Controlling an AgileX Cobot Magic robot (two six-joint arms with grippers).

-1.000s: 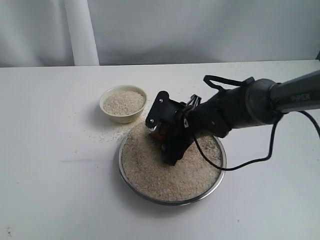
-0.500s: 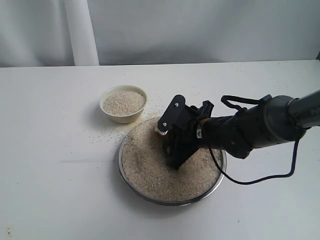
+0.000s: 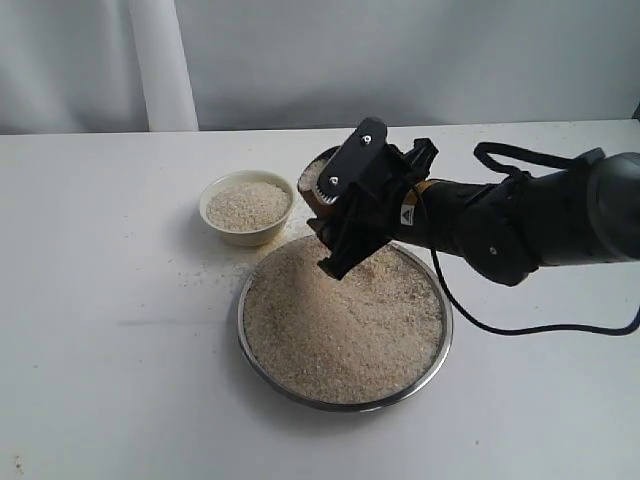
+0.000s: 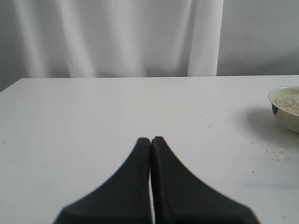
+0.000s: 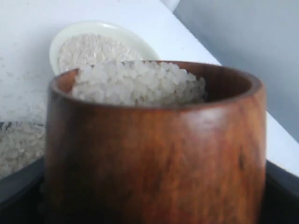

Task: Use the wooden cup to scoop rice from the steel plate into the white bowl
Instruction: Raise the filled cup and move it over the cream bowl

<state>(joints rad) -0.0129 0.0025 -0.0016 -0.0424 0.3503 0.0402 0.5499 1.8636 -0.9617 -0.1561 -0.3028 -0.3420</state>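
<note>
The steel plate point(image 3: 441, 335) sits mid-table, heaped with rice point(image 3: 340, 335). My right gripper point(image 3: 332, 215) is shut on the wooden cup point(image 3: 312, 192) and holds it above the plate's far left rim, close to the white bowl point(image 3: 246, 207). In the right wrist view the cup point(image 5: 154, 154) stands upright and is full of rice point(image 5: 140, 84), with the rice-filled bowl point(image 5: 103, 39) just behind it. My left gripper point(image 4: 150, 140) is shut and empty over bare table, with the bowl point(image 4: 286, 112) off to one side. The exterior view does not show the left gripper.
Loose grains point(image 3: 215, 268) lie scattered on the white table point(image 3: 100, 350) between bowl and plate. The right arm's black cable point(image 3: 500, 325) loops down beside the plate. A pale curtain hangs behind the table.
My right gripper has risen out of the rice in the plate, bringing the cup up full and turning it upright near the bowl. The left gripper shows no earlier frame.
</note>
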